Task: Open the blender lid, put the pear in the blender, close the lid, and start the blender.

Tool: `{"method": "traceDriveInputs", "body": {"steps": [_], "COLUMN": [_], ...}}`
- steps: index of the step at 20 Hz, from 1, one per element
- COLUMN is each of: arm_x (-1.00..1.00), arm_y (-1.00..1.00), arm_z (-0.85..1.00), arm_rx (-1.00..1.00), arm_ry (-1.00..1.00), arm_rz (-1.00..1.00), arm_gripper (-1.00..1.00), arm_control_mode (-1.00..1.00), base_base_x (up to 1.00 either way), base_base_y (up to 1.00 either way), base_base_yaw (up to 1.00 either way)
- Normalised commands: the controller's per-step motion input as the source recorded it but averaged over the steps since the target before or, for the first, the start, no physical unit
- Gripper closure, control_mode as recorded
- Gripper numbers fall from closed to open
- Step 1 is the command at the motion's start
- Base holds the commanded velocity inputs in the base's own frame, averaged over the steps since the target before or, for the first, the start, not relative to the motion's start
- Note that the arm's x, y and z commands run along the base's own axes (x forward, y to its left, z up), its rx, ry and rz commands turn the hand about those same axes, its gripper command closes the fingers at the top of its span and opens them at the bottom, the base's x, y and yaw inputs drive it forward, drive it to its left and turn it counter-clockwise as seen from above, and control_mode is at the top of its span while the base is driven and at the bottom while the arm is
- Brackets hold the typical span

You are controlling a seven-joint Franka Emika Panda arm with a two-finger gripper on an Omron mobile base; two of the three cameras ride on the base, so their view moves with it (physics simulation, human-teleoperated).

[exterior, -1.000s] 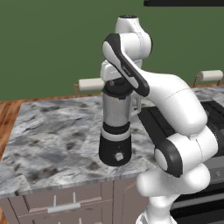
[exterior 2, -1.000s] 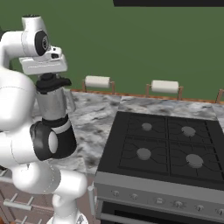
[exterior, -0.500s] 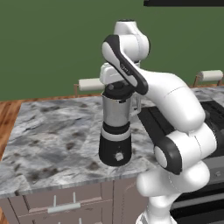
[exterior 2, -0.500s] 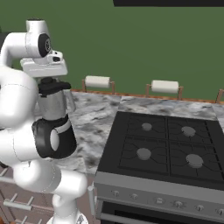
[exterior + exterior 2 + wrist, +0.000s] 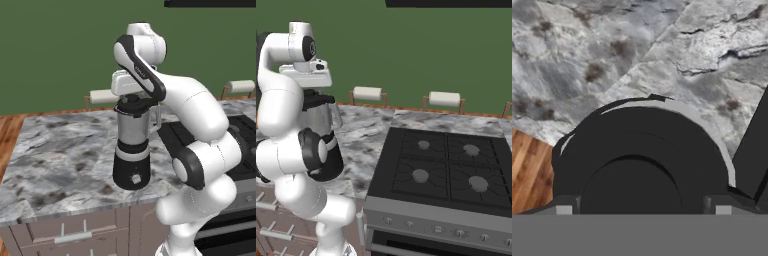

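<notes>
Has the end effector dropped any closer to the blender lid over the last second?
No. The end effector has come down slightly, but the gap above the blender lid has widened, judged against the paper-towel holder behind.

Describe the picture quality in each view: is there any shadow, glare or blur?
Left base view: flat, even light, the blender sharp with a soft shine on its jar. Right base view: crisp, no glare on the stove. Hand view: the blender lid is close, dark and nearly featureless; the counter stays sharp.
</notes>
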Motion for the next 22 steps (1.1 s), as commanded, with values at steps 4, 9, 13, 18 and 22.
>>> {"method": "traceDriveInputs", "body": {"steps": [4,9,13,18,22], "arm_x": [0.04,0.0,0.0,0.06,0.13], "arm_y": [0.1,0.0,-0.03,-0.08,0.0], "arm_z": [-0.47,-0.45,-0.42,-0.53,-0.42], "arm_rx": [0.0,0.0,0.0,0.0,0.0], "arm_ry": [-0.01,-0.1,-0.16,-0.21,-0.11], "arm_rz": [0.08,0.05,0.04,0.07,0.08], "arm_gripper": [1.0,1.0,1.0,1.0,1.0], "arm_control_mode": [-1.0,-1.0,-1.0,-1.0,-1.0], "base_base_x": [0.0,0.0,0.0,0.0,0.0], "base_base_y": [0.0,0.0,0.0,0.0,0.0], "base_base_yaw": [0.0,0.0,0.0,0.0,0.0]}}
